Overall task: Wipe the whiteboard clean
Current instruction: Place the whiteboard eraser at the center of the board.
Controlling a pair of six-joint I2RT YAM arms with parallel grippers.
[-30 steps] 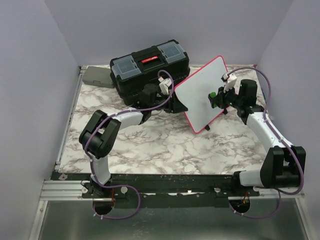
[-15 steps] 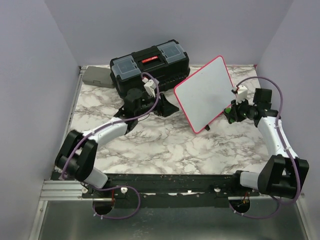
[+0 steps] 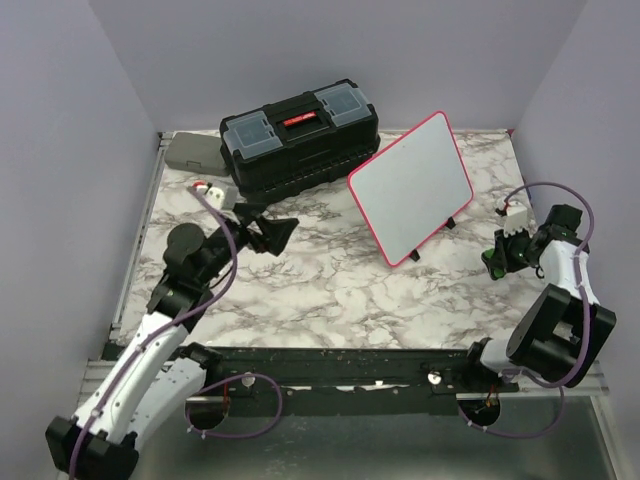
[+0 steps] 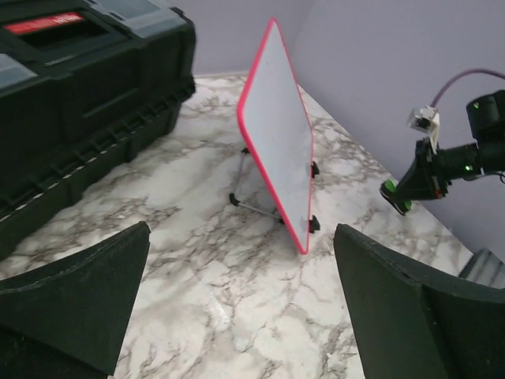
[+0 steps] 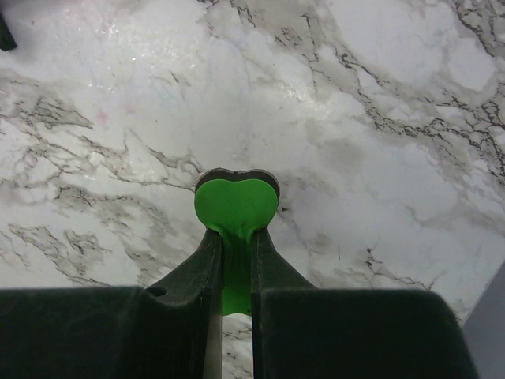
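Note:
The whiteboard [image 3: 412, 188], white with a pink-red frame and small black feet, stands tilted on the marble table; its face shows no writing. In the left wrist view the whiteboard [image 4: 276, 126] appears at a slant ahead. My left gripper [image 3: 265, 232] hangs open and empty well to the board's left, its fingers [image 4: 87, 300] spread wide. My right gripper [image 3: 493, 262] is off the board's right side, low over the table, shut on a green heart-shaped eraser [image 5: 237, 207]. That eraser [image 4: 392, 197] also shows in the left wrist view.
A black toolbox [image 3: 298, 135] with a red label stands behind the board at the back left. A flat grey box [image 3: 195, 152] lies at the back left corner. Purple walls close in the table on three sides.
My left gripper let go at the board's left edge, opened wide and pulled back left. My right gripper left the board's face and swung right and down with the eraser.

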